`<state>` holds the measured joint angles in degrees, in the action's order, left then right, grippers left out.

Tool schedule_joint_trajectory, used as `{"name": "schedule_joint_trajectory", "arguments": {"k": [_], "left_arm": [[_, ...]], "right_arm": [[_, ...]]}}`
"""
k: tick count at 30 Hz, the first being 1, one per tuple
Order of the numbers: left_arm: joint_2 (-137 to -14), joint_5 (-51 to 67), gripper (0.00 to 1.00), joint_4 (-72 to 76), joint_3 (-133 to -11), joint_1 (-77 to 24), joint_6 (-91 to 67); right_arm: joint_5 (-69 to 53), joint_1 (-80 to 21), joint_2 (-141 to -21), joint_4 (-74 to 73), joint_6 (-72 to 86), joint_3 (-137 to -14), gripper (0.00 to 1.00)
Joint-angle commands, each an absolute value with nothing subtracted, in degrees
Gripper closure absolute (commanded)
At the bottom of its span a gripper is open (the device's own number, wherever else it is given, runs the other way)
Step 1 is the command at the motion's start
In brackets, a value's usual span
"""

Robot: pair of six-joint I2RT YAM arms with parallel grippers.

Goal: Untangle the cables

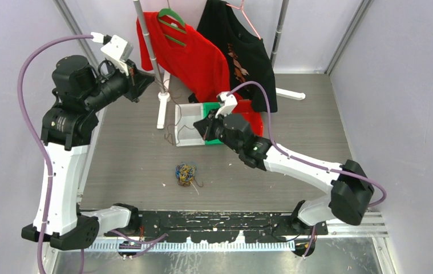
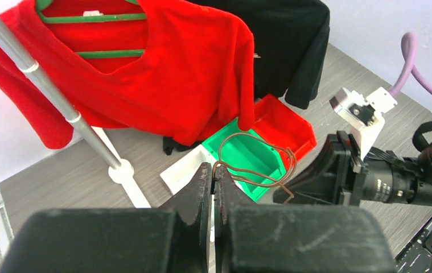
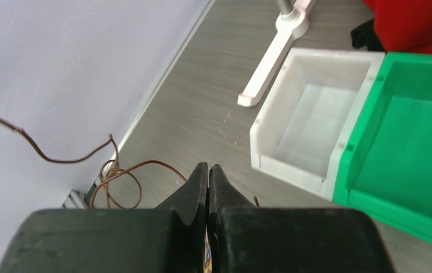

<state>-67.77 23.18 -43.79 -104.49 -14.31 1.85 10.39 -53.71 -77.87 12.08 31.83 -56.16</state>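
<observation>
Left wrist view: left claw and right claw pinched one brown wire, probably to straighten it.

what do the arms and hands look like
The left arm and right arm have white links, black joints and a purple hose along each. A white camera box sits at each wrist; the right arm has a green light. The left hand and right hand are black with two tapering fingers.
</observation>
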Motion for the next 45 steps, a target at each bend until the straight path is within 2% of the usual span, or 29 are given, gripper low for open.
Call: {"name": "schedule_joint_trajectory", "arguments": {"k": [1, 4, 6, 8, 11, 13, 23, 33, 45], "left_arm": [[-68.3, 23.8, 1.00, -41.4, -105.2, -14.5, 1.0], [-69.9, 23.7, 1.00, -41.1, -104.8, -14.5, 0.8], [-71.1, 23.6, 1.00, -40.6, -104.0, -14.5, 0.4], [-72.2, 23.7, 1.00, -40.3, -103.2, -14.6, 0.1], [-75.3, 22.9, 1.00, -39.8, -102.4, -14.7, 1.0], [-76.7, 21.3, 1.00, -38.9, -102.0, -14.9, 2.3], [-81.0, 16.7, 1.00, -32.1, -102.4, -14.9, 3.7], [-86.8, 13.6, 1.00, -31.4, -100.7, -16.6, 6.8], [-96.8, 9.3, 1.00, -32.8, -96.3, -21.8, 14.4]], "right_arm": [[11.4, -50.6, -81.9, 17.5, 32.5, -61.2, 0.93], [13.8, -48.9, -84.2, 19.0, 32.4, -61.2, 0.79], [12.2, -47.4, -85.8, 20.2, 33.1, -61.5, 0.78], [9.8, -45.8, -87.4, 20.4, 34.3, -62.7, 0.73], [6.6, -43.5, -88.7, 17.7, 35.0, -65.5, 0.45], [5.0, -42.2, -88.2, 16.4, 34.9, -66.0, 0.37], [8.1, -41.0, -80.1, 11.4, 31.8, -60.5, 0.36], [13.1, -40.7, -69.1, 7.4, 31.1, -52.3, 0.37], [14.4, -39.0, -64.4, 0.9, 31.7, -49.2, 0.37]]}}
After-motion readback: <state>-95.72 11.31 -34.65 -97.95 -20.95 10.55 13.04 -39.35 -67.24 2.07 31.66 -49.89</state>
